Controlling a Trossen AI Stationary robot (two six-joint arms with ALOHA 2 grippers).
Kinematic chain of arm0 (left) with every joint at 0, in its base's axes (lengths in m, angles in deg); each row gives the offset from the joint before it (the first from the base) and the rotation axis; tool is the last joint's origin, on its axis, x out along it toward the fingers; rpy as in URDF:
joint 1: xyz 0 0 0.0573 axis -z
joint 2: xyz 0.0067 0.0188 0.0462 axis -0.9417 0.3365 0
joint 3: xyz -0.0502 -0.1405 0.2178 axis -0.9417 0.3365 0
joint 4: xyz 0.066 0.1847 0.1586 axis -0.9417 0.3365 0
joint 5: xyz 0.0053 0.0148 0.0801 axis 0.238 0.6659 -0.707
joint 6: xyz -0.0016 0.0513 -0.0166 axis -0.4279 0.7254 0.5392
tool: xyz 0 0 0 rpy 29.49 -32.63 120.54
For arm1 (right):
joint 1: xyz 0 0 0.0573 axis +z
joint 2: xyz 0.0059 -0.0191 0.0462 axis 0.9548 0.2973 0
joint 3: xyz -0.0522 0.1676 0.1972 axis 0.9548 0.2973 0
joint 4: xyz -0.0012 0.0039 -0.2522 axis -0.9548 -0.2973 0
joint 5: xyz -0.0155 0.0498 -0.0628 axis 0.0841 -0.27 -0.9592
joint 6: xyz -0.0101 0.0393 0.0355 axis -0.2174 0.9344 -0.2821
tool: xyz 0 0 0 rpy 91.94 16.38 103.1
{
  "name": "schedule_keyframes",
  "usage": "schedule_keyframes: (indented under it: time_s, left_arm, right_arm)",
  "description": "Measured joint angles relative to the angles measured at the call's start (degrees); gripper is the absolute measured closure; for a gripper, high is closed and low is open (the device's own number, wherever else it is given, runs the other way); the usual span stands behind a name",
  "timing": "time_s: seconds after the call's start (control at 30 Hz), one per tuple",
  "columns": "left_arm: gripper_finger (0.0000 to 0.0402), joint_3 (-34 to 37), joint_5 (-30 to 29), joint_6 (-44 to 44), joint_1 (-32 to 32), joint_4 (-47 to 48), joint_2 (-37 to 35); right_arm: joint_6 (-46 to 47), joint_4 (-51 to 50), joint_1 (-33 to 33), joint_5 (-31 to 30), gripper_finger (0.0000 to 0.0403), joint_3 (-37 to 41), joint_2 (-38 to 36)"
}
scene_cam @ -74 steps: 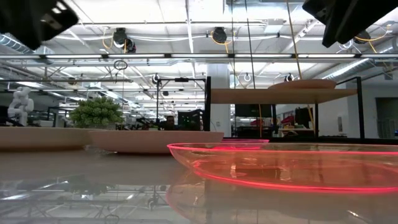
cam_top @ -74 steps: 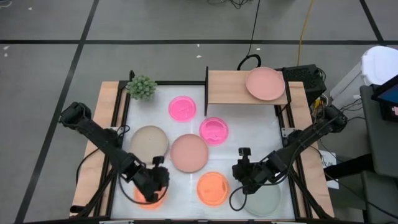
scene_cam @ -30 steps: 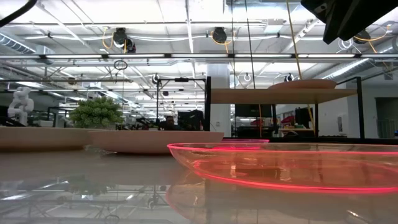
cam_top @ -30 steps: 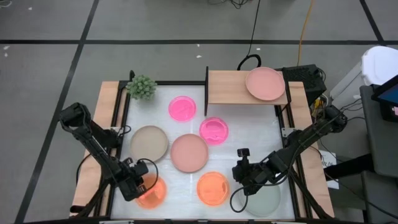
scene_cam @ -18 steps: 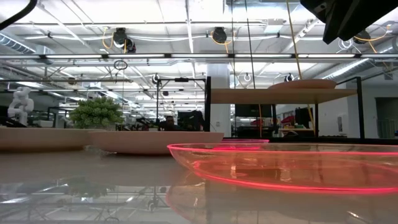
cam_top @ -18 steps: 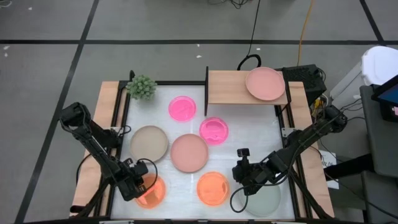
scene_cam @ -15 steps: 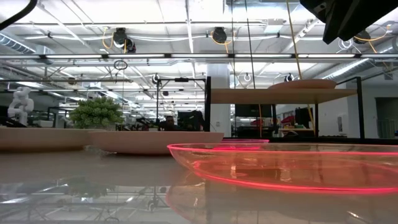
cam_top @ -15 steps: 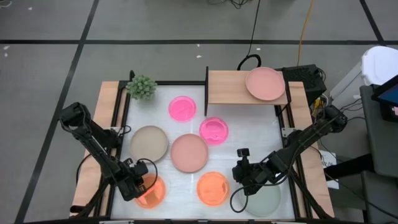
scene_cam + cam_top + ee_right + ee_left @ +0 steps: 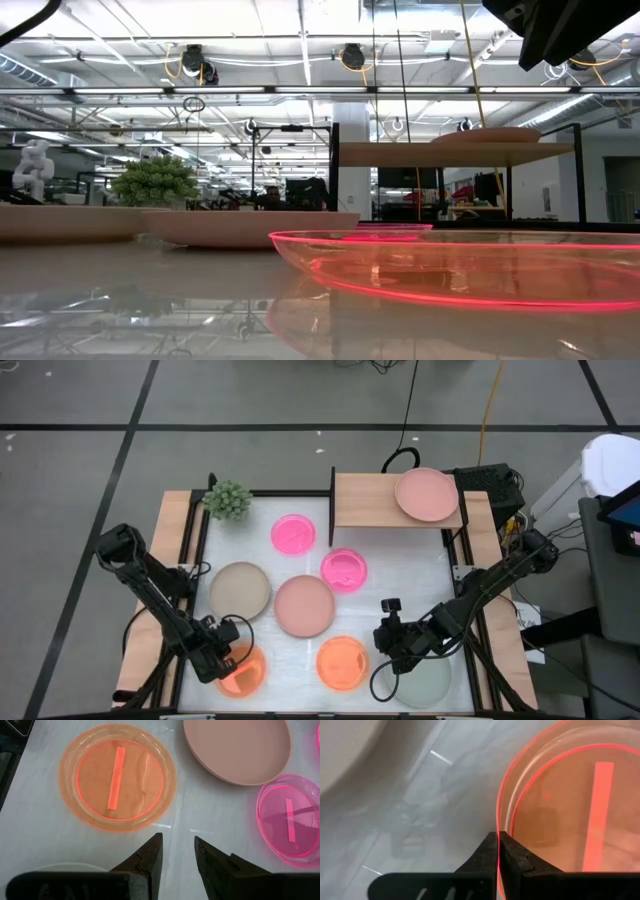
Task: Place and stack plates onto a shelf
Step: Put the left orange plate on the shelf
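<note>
From above, you have one plate home: the salmon-pink plate (image 9: 427, 494) lies on the shelf (image 9: 365, 502), at its right end, with nothing stacked on it, while seven plates are on the table (image 9: 420, 575), so most of the job is left. Your left gripper (image 9: 222, 660) sits at the near-left orange plate (image 9: 245, 671); your right gripper (image 9: 395, 642) hovers between the second orange plate (image 9: 342, 661) and the pale grey-green plate (image 9: 423, 678). At table height, you see the orange plate's rim close up, and the shelf behind carries that single plate. Through the left wrist camera, your fingers (image 9: 512, 857) are pinched tight on the orange rim, so I judge the grasp made and the lift not yet begun. Through the right wrist camera, your jaws stand apart and empty over bare table beside an orange plate
</note>
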State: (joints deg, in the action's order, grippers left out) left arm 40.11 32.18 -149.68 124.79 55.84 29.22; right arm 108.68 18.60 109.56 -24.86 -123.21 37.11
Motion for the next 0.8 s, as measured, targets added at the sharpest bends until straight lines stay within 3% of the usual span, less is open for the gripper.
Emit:
schedule_keyframes:
  time_s: [0.4, 0.8]
  left_arm:
    - [0.0398, 0.03, -2.44, 1.72, -1.99, 2.53, -5.89]
    - [0.0398, 0.01, -7.16, 15.85, -10.82, 2.75, -12.9]
  right_arm:
    - [-0.47, 0.86, 0.0, -0.06, 0.0305, 0.0, 0.0]
    - [-1.72, 3.17, -0.02, -0.27, 0.0305, 0.02, -0.02]
